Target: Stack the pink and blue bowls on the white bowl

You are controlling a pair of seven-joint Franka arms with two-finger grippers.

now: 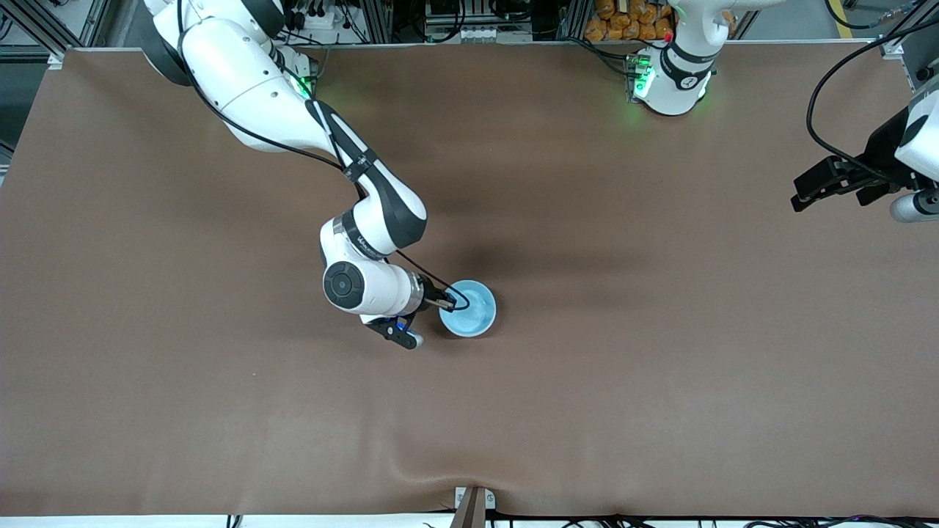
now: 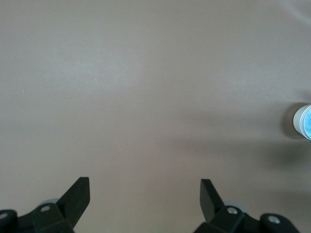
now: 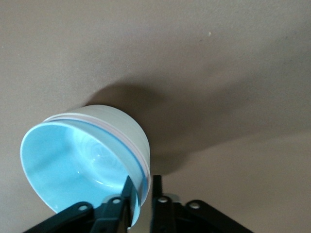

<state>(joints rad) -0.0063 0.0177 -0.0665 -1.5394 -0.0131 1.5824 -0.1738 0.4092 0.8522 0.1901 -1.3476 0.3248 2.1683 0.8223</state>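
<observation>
- Lowest toward the front camera, found the right gripper (image 1: 446,301) (image 3: 142,187) down at the rim of the blue bowl (image 1: 469,309) (image 3: 73,165), on the side facing the right arm's end of the table (image 1: 660,381).
- Saw its fingers (image 3: 156,189) parted only narrowly and straddling the rim, one inside the blue bowl and one outside the stack's wall.
- Noted a thin dark gap between the outer finger and the wall, so took it for a loosened hold, not a pinch.
- Found the blue bowl sitting upright as the top and innermost of a nested stack.
- Made out the pink bowl (image 3: 127,141) only as a thin pale rim line just under the blue rim.
- Saw the white bowl (image 3: 121,124) as the outermost one, its wall showing beneath both rims and its base on the table.
- Placed the stack near the middle of the brown table, standing on the cloth with its shadow spreading away from it.
- Found the left gripper (image 1: 799,194) (image 2: 145,182) waiting well apart from the stack, up over the left arm's end of the table.
- Saw its fingers (image 2: 77,194) spread wide with nothing between them and bare cloth underneath.
- Caught the stack only small and cut off at the edge of the left wrist view, blue inside (image 2: 307,124) and white wall (image 2: 297,118) outside.
</observation>
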